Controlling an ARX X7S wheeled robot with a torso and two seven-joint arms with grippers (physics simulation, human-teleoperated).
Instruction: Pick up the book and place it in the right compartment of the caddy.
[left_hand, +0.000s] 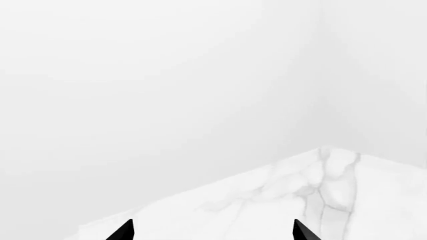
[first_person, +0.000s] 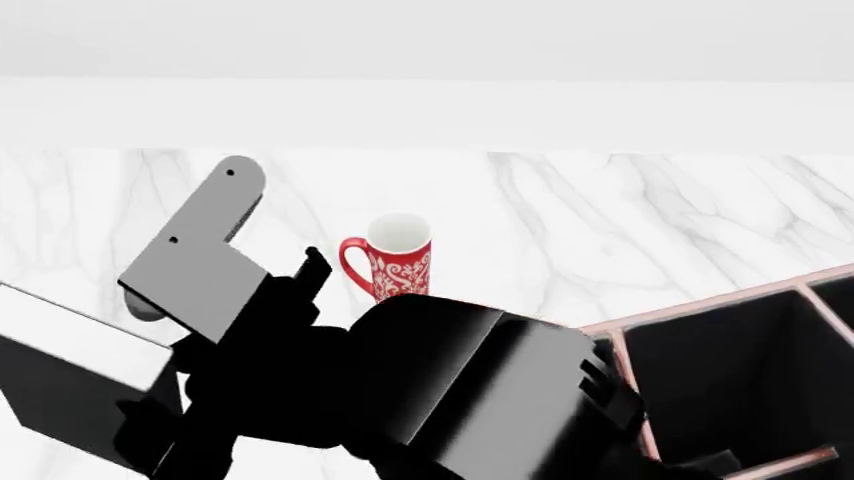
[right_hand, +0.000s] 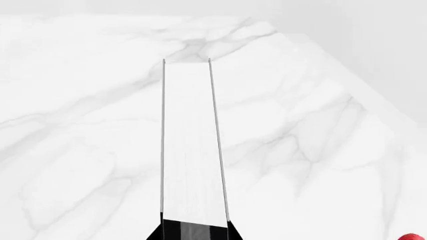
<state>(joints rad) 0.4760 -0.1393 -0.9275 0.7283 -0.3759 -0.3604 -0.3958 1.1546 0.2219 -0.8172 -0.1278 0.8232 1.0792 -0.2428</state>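
My right gripper is shut on the book, which I see edge-on as a long white strip of pages between thin black covers, held above the marble table. In the head view the book shows at the lower left, black cover with a white page edge, partly behind my dark arm. The caddy, reddish-brown with pale pink rims and black-lined compartments, sits at the lower right, apart from the book. My left gripper is open and empty over the table's corner.
A red-and-white patterned mug stands upright on the marble table, between the book and the caddy; its red edge shows in the right wrist view. A white wall runs behind the table. My right arm fills the lower middle of the head view.
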